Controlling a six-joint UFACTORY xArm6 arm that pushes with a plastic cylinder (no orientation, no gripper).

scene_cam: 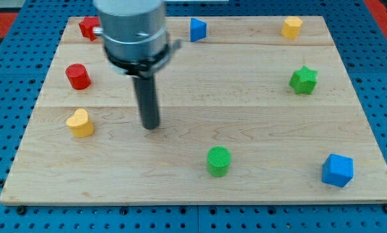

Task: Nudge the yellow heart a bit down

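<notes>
Nearest to the camera, close to the bottom edge of the wooden board (pixel 258 97), stand the green cylinder (pixel 219 161), a little to the right of the middle, and the blue cube (pixel 337 170), which sits near the bottom right corner. On the left side of the board, near the left edge and about halfway down, is the yellow heart (pixel 81 122). My tip (pixel 151 126) rests on the board to the right of the yellow heart, at almost the same height, with a clear gap of bare wood between them, so it does not touch the heart. It is a plain rod that has no jaws to open or close, and it holds nothing. Above the heart, also near the left edge, stands the red cylinder (pixel 77 76). Another red block (pixel 88 28) is in the top left corner, partly hidden by the grey arm body (pixel 132 29), so its shape I cannot tell. Along the top edge are the blue triangular block (pixel 197 29) near the middle and a small yellow block (pixel 291 27) towards the top right corner. Near the right edge lies the green star (pixel 303 79).
</notes>
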